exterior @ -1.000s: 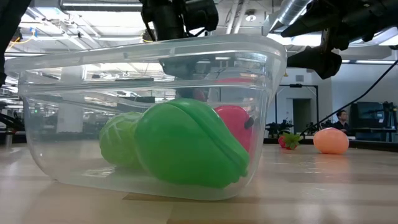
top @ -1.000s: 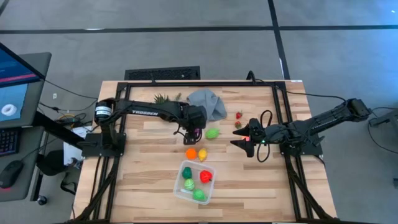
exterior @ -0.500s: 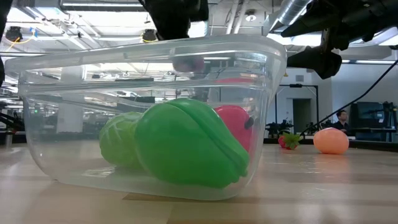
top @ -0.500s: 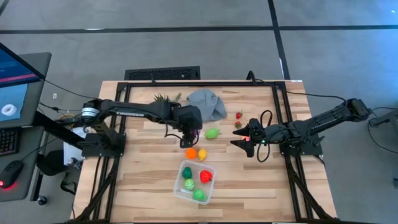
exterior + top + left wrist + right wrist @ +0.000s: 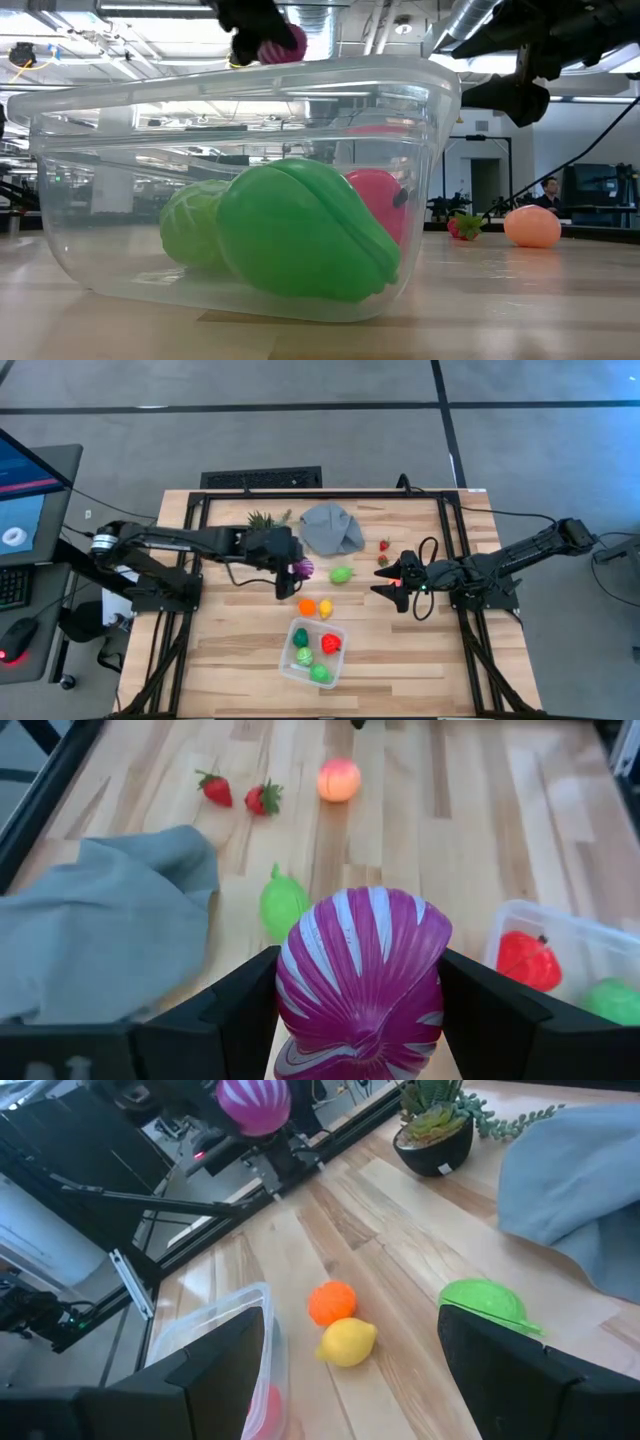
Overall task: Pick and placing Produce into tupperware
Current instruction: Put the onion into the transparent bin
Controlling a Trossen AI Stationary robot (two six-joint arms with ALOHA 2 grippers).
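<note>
Grey floor (image 5: 300, 420) crossed by dark lines; a monitor (image 5: 20, 490) at one side — ceiling ducts (image 5: 480, 15) overhead.

The tupperware (image 5: 314, 653) sits at the table's (image 5: 240, 660) near middle with 4 toy pieces inside. Just behind it lie a toy orange (image 5: 307, 606) and toy lemon (image 5: 325, 608), touching. Farther back lies a toy lime (image 5: 342, 574), then the cloth (image 5: 332, 527) with the potted plant (image 5: 262, 518) to its left. 2 toy strawberries (image 5: 384, 545) lie right of the cloth.

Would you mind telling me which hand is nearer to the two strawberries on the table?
The right. The right hand, empty and open, sits just below the strawberries in the high view; the left hand, gripping the purple vegetable, is farther off, beyond the green fruit.
</note>
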